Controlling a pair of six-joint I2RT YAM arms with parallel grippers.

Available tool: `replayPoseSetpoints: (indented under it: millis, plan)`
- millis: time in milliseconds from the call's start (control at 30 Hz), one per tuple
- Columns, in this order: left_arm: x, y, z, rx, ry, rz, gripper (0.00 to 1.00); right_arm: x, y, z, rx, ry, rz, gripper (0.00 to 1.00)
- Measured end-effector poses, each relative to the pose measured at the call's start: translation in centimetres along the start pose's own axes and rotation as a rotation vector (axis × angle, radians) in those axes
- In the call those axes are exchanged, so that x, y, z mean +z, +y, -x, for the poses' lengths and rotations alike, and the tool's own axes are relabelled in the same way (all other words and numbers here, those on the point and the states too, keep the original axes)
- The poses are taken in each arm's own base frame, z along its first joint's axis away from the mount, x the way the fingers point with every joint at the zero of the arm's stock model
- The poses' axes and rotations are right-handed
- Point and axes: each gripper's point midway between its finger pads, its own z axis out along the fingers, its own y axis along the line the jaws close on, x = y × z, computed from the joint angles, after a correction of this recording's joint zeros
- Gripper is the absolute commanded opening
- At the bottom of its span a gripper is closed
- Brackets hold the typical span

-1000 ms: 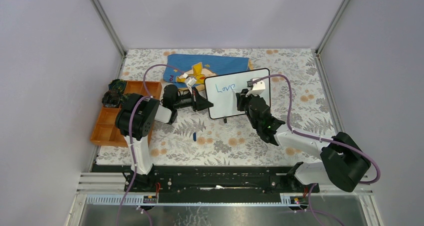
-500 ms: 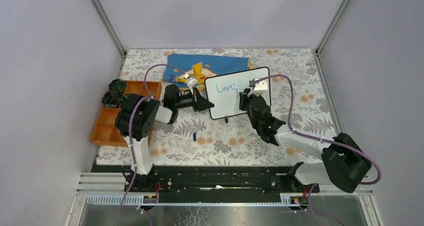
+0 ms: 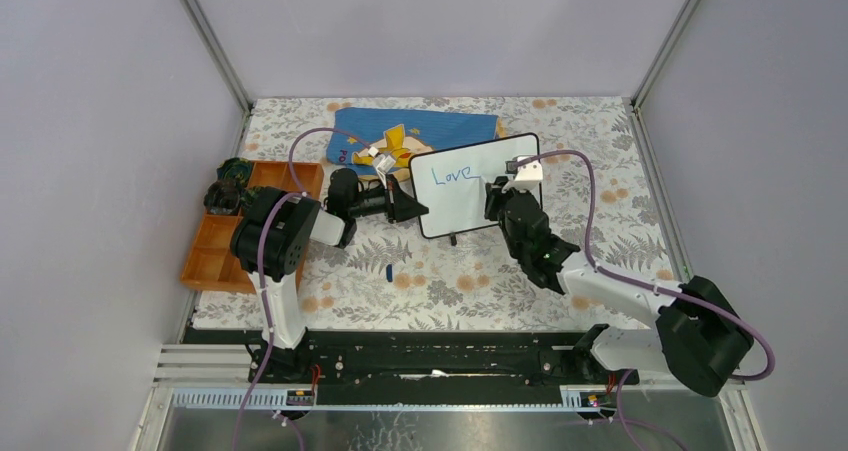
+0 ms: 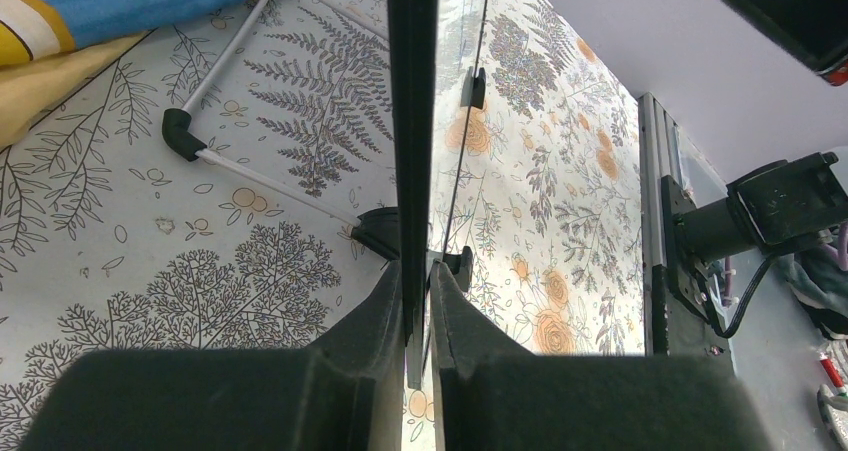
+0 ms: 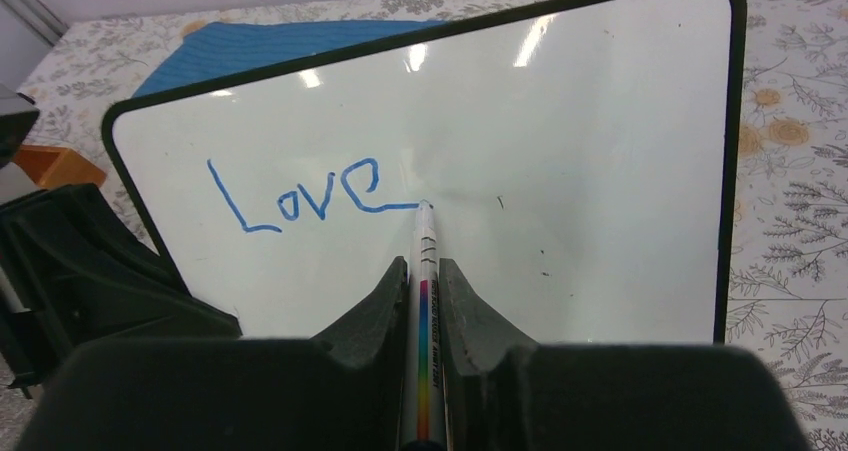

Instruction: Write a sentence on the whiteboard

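Right wrist view gives you the clearest reading: the right fingers (image 5: 395,283) are closed on the marker (image 5: 425,233), and its tip rests on the whiteboard (image 5: 600,121) at the end of the little tail running off the "e". A second ago the overhead camera showed that last letter only half formed. Now the sentence (image 5: 300,196) reads a complete "Love" in blue across the whiteboard's upper left, and your right arm has shifted a little toward the whiteboard's right side. Your left fingers (image 4: 385,306) are clamped on the whiteboard's left edge, seen edge-on in the left wrist view. They have not moved over that second, so the panel stands steady on its feet on the tabletop (image 3: 450,291), with the blue cloth (image 3: 440,129) lying just behind the whiteboard. For you this means the first word looks finished, but one word is no sentence, so I judge the task to be in its early part. Your next move is probably to lift the tip clear before starting another word, since dragging on from that tail would pull a stray line across the whiteboard's bare area. Keep the left hold as it is; if it slackens, the pen's push could tip the whiteboard back.
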Motion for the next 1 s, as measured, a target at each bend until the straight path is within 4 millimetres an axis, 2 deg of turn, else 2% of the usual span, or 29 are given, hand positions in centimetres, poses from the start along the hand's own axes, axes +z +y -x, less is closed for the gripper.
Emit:
replayPoseSetpoints:
  millis: [200, 600, 700, 1000]
  plan:
    - [0.0, 0.0, 0.0, 0.000, 0.001, 0.000, 0.00, -1.2, 0.8, 2.2, 0.033, -0.039, 0.067, 0.00]
    - [0.0, 0.0, 0.0, -0.001, 0.002, 0.001, 0.00, -5.1, 1.6, 6.0, 0.059, -0.086, 0.202, 0.00]
    - [0.0, 0.0, -0.1, 0.000, 0.002, 0.001, 0.00, -5.6, 1.3, 5.8, 0.061, -0.079, 0.205, 0.00]
    - [0.0, 0.0, -0.1, 0.002, 0.002, 0.001, 0.00, -5.7, 0.5, 3.4, 0.059, -0.025, 0.181, 0.00]
